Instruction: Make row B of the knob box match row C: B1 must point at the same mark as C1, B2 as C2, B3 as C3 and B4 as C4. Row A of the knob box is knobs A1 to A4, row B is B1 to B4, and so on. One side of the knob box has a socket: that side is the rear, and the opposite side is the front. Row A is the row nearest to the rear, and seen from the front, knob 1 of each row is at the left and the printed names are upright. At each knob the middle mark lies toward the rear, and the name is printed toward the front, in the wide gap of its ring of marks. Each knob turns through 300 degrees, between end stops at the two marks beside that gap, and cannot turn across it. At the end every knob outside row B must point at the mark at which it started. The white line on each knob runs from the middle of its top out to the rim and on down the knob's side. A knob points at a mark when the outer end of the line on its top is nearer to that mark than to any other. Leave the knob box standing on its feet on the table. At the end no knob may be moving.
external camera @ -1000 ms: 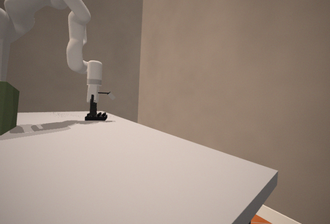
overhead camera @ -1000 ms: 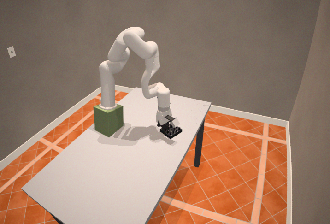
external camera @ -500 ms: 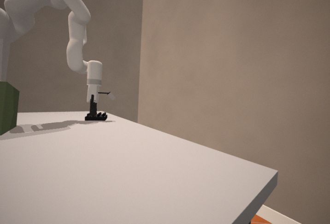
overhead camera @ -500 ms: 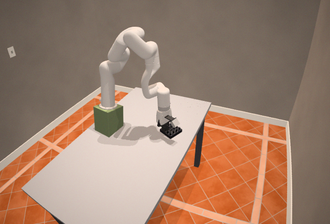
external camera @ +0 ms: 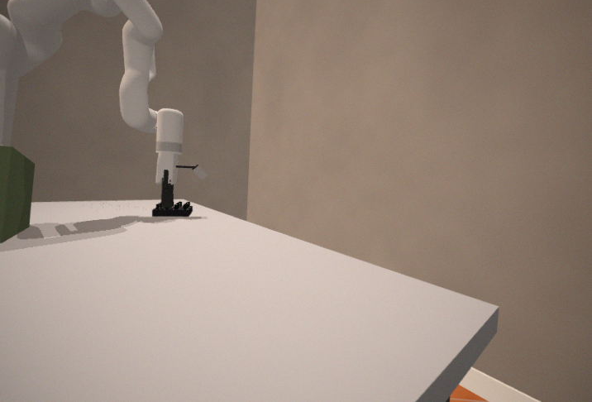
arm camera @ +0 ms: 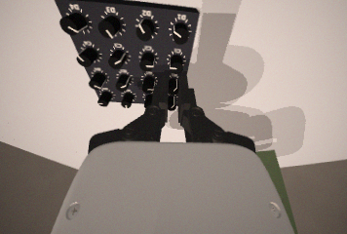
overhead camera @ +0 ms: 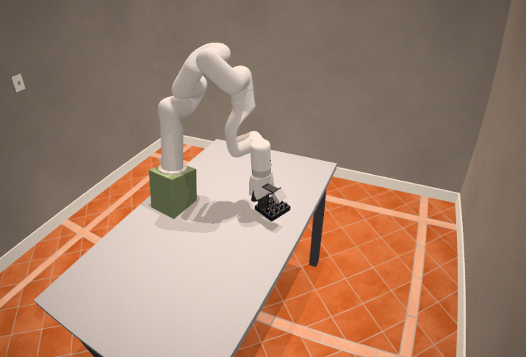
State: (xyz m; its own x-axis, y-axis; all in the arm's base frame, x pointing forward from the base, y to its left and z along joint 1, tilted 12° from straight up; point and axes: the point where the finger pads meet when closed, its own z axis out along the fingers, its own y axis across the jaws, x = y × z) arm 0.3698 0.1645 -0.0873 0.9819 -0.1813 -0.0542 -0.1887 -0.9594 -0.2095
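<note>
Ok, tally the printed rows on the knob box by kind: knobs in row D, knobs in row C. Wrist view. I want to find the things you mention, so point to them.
On the knob box (overhead camera: 272,217) (external camera: 171,213) (arm camera: 128,7):
Row D knobs (arm camera: 110,26): 4
Row C knobs (arm camera: 118,58): 4
Total: 8

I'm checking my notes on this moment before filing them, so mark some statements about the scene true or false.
1. The knob box stands on the table. True.
2. The tool has its fingertips at knob D4. False: they are down in the knob 1 column, around B1.
3. The arm is mounted on a green block. True.
4. The row D names read upright in the wrist view. False: they appear upside down.
</note>
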